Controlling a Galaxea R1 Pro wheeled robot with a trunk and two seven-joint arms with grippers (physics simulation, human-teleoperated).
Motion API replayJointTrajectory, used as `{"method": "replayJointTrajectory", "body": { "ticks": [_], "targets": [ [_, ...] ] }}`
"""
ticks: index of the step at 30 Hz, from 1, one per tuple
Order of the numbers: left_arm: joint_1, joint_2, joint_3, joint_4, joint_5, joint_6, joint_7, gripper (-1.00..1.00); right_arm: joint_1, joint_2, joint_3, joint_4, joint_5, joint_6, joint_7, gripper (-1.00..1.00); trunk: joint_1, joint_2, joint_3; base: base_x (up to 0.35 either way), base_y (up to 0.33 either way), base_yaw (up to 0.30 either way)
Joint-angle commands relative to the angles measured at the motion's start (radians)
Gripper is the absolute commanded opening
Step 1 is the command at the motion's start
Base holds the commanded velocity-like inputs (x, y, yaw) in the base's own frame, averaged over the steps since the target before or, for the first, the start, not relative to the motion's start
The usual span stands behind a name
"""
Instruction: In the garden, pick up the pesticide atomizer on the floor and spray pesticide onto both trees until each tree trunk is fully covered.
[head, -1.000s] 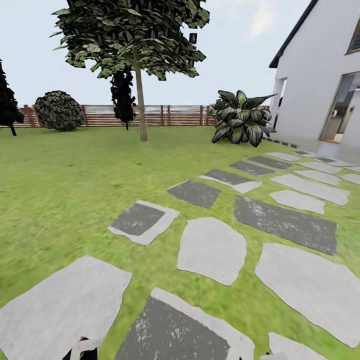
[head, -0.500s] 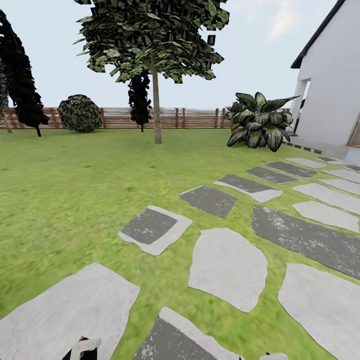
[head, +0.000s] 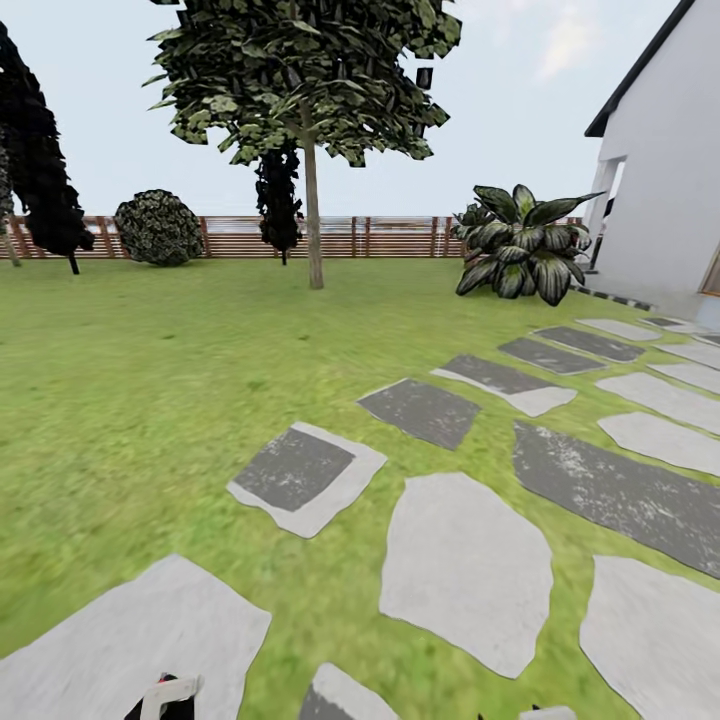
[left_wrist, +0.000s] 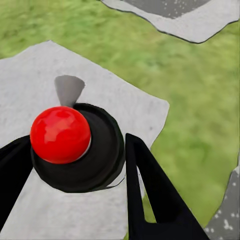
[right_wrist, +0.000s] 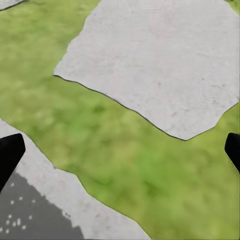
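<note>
In the left wrist view, my left gripper (left_wrist: 75, 145) is shut on the pesticide atomizer (left_wrist: 100, 162), a black round body topped by a glossy red knob (left_wrist: 60, 134). It hangs over a light grey slab. A white and black piece of it (head: 165, 696) shows at the bottom edge of the head view. My right gripper (right_wrist: 122, 147) is open, with nothing between its fingers, above grass and slabs. One tall tree stands far ahead, and its bare grey-brown trunk (head: 313, 215) rises from the lawn before the fence. No white specks show on the trunk.
Grey stepping slabs (head: 465, 565) run from the near ground to the right, toward a white house (head: 665, 190). A broad-leafed plant (head: 520, 245) stands by the house. Dark conifers (head: 40, 180), a round shrub (head: 158, 228) and the slatted fence (head: 390, 235) line the back. Open lawn (head: 130, 380) lies to the left.
The whole view has shifted: the camera turned left, then moved forward a little, so the slabs slid right and down. The atomizer stays in my left gripper.
</note>
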Motion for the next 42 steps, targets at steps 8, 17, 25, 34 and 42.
{"method": "replayJointTrajectory", "body": {
  "ticks": [8, 17, 25, 34, 42],
  "targets": [
    [0.000, 0.000, 0.000, 0.000, 0.000, 0.000, -0.001, -1.00, 0.000, 0.000, 0.000, 0.000, 0.000, 0.000, 0.000, 1.00, 0.000, 0.000, 0.000, 0.339, 0.000, 0.000],
    [0.000, 0.000, 0.000, 0.000, 0.001, -0.001, -0.001, -1.00, 0.000, 0.000, 0.000, 0.000, 0.000, 0.000, 0.000, 1.00, 0.000, 0.000, 0.000, 0.339, 0.000, 0.000],
    [0.000, 0.000, 0.000, 0.000, 0.001, -0.001, -0.001, -1.00, 0.000, 0.000, 0.000, -0.001, 0.000, 0.000, 0.000, 1.00, 0.000, 0.000, 0.000, 0.339, 0.000, 0.000],
    [0.000, 0.000, 0.000, 0.000, 0.000, -0.001, -0.001, -1.00, 0.000, 0.000, 0.001, -0.001, 0.000, 0.000, 0.000, 1.00, 0.000, 0.000, 0.000, 0.339, 0.000, 0.000],
    [0.000, 0.000, 0.000, 0.000, 0.000, -0.001, -0.001, -1.00, 0.000, 0.000, 0.001, -0.001, 0.000, 0.000, 0.000, 1.00, 0.000, 0.000, 0.000, 0.339, 0.000, 0.000]
  ]
}}
